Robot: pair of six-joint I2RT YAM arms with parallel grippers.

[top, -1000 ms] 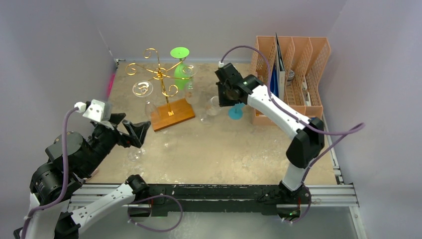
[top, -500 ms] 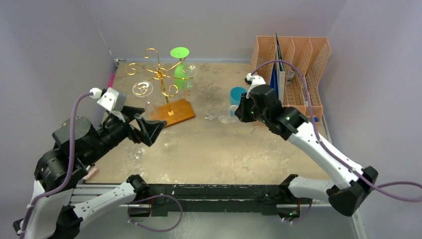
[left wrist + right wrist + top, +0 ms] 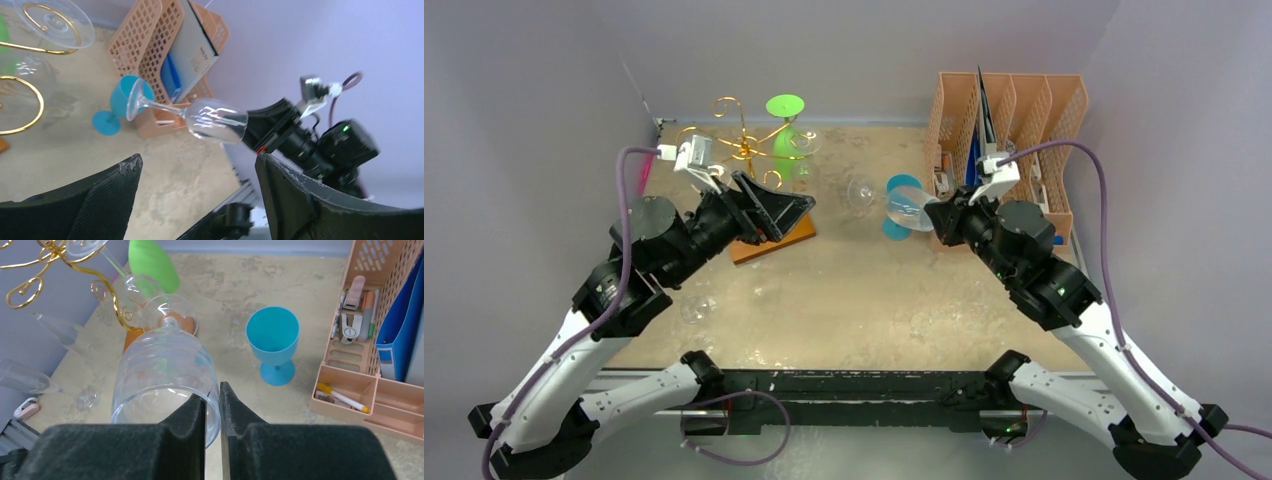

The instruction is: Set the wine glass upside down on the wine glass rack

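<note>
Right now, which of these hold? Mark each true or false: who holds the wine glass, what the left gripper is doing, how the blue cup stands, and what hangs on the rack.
1. The right gripper grips the clear wine glass by the rim of its bowl. True.
2. The left gripper is shut on a glass. False: its jaws stand wide open and hold nothing.
3. The blue cup lies on its side. False: it stands upright, mouth up.
4. A green glass hangs upside down on the gold rack. True.
</note>
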